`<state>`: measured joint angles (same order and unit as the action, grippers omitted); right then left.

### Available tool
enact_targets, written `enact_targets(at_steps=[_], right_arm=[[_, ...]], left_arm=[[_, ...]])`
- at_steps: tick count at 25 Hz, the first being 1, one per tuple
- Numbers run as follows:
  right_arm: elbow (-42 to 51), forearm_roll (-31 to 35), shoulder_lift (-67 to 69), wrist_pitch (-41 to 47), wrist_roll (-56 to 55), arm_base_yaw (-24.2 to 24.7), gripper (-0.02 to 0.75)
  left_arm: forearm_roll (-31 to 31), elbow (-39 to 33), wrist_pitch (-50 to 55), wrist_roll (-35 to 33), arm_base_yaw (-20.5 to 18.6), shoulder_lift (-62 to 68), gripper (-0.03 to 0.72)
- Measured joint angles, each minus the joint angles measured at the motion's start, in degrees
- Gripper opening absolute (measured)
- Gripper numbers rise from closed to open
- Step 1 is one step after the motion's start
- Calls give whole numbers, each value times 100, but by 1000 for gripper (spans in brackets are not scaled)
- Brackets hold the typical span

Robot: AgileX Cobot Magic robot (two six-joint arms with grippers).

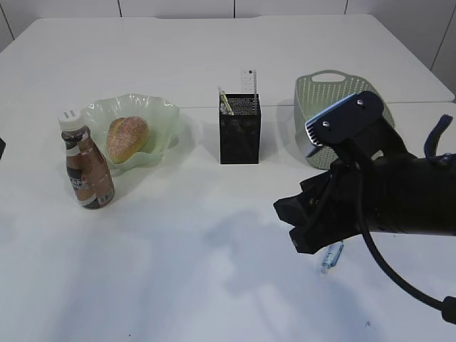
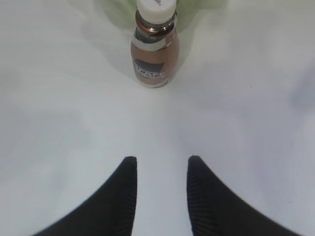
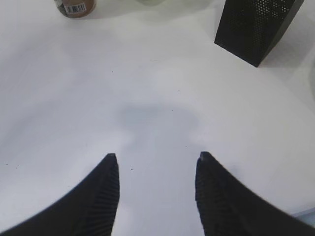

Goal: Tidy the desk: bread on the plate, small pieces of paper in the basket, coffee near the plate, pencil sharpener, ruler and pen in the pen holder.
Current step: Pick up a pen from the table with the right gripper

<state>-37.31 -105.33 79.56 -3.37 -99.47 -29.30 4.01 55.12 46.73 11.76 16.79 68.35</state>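
Nearest my exterior camera, the right gripper (image 1: 303,224) hangs low over the front right of the tabletop (image 1: 178,271), its black arm filling that corner. From its wrist camera I see the two dark fingers (image 3: 106,196) standing apart with only bare white surface between them; they hold nothing. Just below that gripper in the exterior view, a small clear object (image 1: 331,256) lies on the tabletop; I cannot tell what it is.

On the left wrist camera the left gripper (image 2: 161,169) has its fingers (image 2: 125,196) apart too, a narrower gap, empty, pointing toward the coffee (image 2: 154,46), which stands upright well ahead of them.

Across the scene, the coffee stands just beside the front left of the plate (image 1: 165,117). The bread (image 1: 127,138) sits in the plate. The pen holder (image 1: 239,135) stands in the middle, with the ruler (image 1: 248,82) and a pen (image 1: 224,100) sticking up from it. The basket (image 1: 320,96) stands behind the right arm, partly hidden.
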Motion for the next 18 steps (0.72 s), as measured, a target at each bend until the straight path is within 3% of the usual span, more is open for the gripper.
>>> enact_targets(at_steps=[13, 18], right_arm=[[216, 0, -12, -49, 198, 0, 405], [272, 0, -12, 274, 780, 0, 405]], left_arm=[[0, 0, 0, 0, 0, 0, 239], [14, 0, 0, 0, 0, 0, 239]])
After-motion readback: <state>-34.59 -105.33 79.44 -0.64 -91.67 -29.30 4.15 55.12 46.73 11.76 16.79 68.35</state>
